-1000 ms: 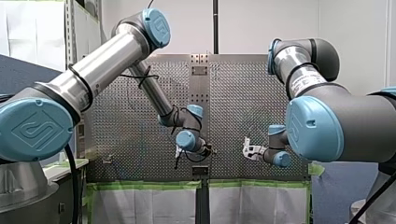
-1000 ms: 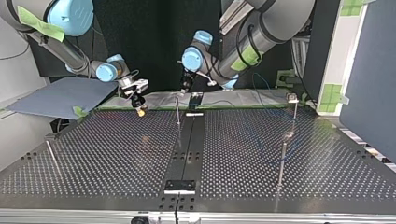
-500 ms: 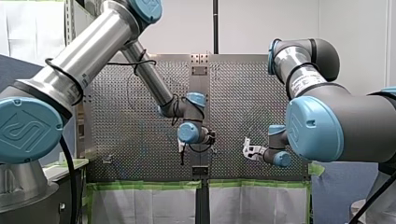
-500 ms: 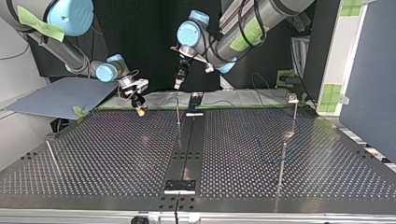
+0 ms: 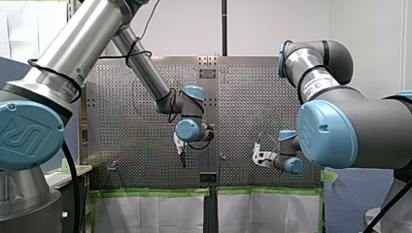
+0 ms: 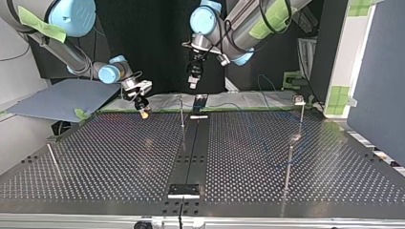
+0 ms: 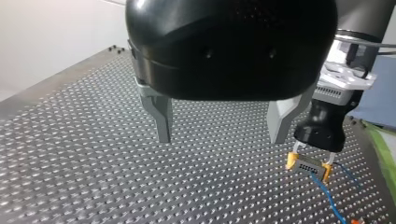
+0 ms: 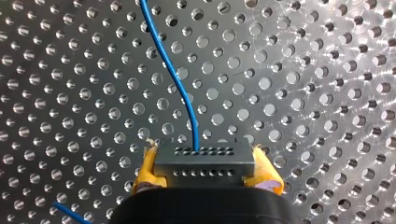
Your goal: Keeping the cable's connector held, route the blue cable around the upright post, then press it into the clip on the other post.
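Right gripper [image 8: 205, 166] tight on connector [image 8: 204, 157], left gripper [image 7: 220, 137] apart, blue cable [image 8: 173, 70] attached.

The front view looks from behind the robot toward the perforated table [image 5: 252, 107]; the top view faces back from the far edge, looking down. Both wrist cameras ride close over the table, the left's also catching my right pincer [image 7: 308, 166], as the top view does.

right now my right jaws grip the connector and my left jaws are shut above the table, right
No: my left jaws are open, not shut, above the table, as the left wrist view shows. My right jaws do grip the connector.
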Controlling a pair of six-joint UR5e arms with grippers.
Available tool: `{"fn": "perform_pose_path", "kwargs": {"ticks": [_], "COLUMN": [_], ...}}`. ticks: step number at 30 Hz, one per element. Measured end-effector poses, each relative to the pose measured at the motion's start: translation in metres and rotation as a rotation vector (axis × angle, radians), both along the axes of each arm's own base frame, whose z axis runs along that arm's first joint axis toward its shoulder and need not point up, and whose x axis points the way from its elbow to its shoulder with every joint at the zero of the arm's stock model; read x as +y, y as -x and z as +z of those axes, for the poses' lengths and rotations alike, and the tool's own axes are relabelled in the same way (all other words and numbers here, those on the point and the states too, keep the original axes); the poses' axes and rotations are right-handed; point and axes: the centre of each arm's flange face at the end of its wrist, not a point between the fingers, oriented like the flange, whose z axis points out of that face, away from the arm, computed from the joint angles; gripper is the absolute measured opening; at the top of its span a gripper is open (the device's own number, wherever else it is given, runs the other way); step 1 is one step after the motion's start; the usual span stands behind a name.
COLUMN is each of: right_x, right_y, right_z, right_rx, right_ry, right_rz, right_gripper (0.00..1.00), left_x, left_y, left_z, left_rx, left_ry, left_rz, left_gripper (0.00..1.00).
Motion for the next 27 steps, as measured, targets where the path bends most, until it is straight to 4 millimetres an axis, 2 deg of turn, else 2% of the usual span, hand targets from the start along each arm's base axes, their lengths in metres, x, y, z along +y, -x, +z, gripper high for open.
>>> {"fn": "perform_pose_path", "kwargs": {"ticks": [19,27], "right_x": [0.001,0.002], "right_y": [0.003,0.003], "right_z": [-0.002,-0.003], "right_rx": [0.006,0.012], "right_ry": [-0.025,-0.031], "right_rz": [-0.003,-0.002], "right_gripper": [0.00,0.00], "left_x": [0.052,0.060], "left_y": [0.052,0.061], "left_z": [0.031,0.035], "left_rx": [-0.002,-0.002], "left_ry": [0.007,0.006], "left_rz": [0.042,0.042], "left_gripper": [1.00,1.00]}}
